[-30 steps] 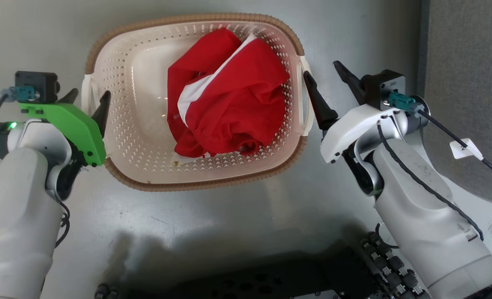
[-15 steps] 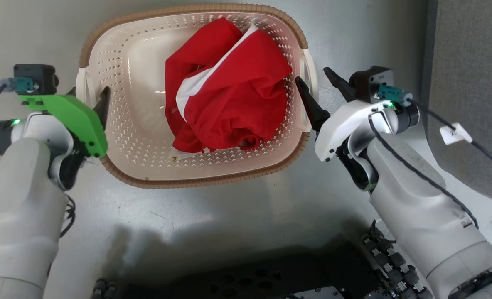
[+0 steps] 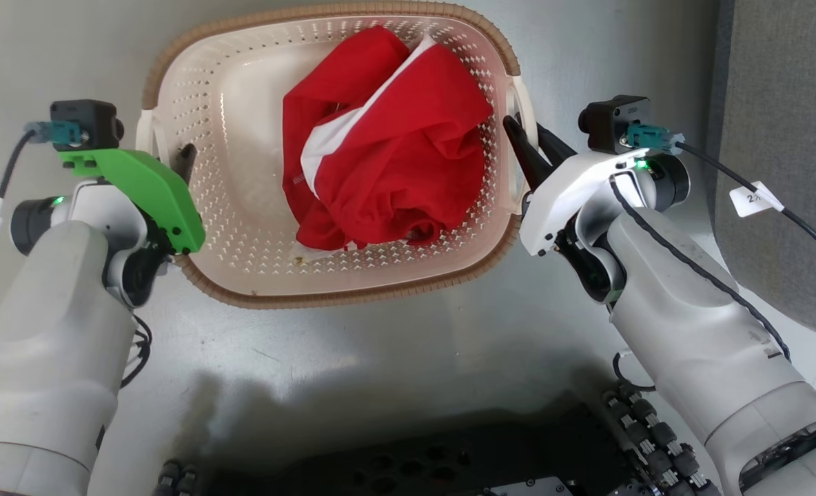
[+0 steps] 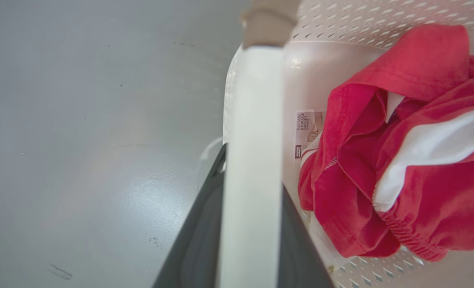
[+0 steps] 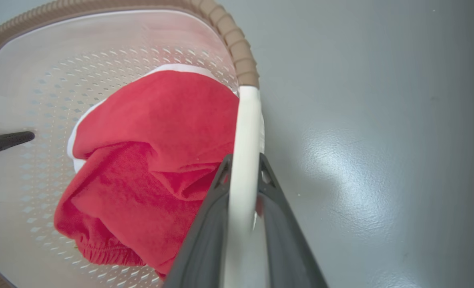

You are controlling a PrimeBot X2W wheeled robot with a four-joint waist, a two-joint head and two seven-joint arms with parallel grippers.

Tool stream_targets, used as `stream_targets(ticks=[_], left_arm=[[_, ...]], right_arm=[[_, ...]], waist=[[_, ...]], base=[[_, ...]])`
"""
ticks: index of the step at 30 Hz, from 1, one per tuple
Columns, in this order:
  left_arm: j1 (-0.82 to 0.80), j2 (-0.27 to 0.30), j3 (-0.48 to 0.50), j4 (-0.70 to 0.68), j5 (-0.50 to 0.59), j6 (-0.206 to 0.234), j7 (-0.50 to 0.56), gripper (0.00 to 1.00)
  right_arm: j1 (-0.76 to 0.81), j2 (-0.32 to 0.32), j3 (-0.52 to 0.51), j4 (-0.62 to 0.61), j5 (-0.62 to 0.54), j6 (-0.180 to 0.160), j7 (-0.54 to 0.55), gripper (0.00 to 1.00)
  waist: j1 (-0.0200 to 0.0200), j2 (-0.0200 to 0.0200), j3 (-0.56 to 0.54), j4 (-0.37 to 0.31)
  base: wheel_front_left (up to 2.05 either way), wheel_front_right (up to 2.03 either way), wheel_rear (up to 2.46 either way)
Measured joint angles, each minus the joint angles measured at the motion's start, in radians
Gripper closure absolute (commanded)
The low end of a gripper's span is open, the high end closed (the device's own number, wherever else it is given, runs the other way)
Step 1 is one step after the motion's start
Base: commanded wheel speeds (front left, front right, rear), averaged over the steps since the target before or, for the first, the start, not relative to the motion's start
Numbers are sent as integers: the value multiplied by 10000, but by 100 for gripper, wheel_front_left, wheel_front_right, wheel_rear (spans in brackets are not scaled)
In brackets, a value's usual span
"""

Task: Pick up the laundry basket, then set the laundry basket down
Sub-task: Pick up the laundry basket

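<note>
The laundry basket [image 3: 325, 300] sits between the two arms, with grey floor [image 3: 380, 358] showing all round it. Whether its underside touches that floor or hangs just clear is hard to judge from above. Inside it, toward the right wall, lies a crumpled red garment [image 3: 394, 158] with a white band. The left tool [image 3: 170, 153] is narrowed onto the basket's white left handle [image 3: 147, 134], one dark finger inside the wall and one outside, as the left wrist view shows. The right tool [image 3: 524, 127] pinches the right handle [image 3: 526, 96] the same way, its fingers pressed against both faces of the white bar.
</note>
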Motion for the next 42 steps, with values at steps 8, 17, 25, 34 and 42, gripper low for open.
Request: stream_targets(ticks=[8, 17, 25, 34, 42], left_arm=[[-16, -176, -293, 502, -453, 12, -90, 100], [-5, -341, -650, 1016, -1011, 12, 119, 100], [127, -472, -888, 1396, -1695, 15, 660, 100], [519, -571, -1074, 1693, -2395, 44, 1369, 100], [960, -569, -1177, 1908, -2715, 44, 1793, 100]], right_arm=[[-272, 65, 165, 863, 215, 169, 107, 100], [-460, 123, 232, 1684, 665, 355, 397, 100], [-442, 176, 336, 2266, 1231, 546, 974, 100], [-366, 222, 510, 2824, 1699, 709, 1716, 100], [-51, 259, 734, 3093, 2059, 882, 2476, 100]], waist=[[0, 0, -393, 77], [0, 0, -1154, 71], [-1, 0, -2089, 19], [-1, 0, -3263, -47], [-1, 0, -4428, -80]], base=[[0, 0, 0], [0, 0, 0], [0, 0, 0], [0, 0, 0], [0, 0, 0]])
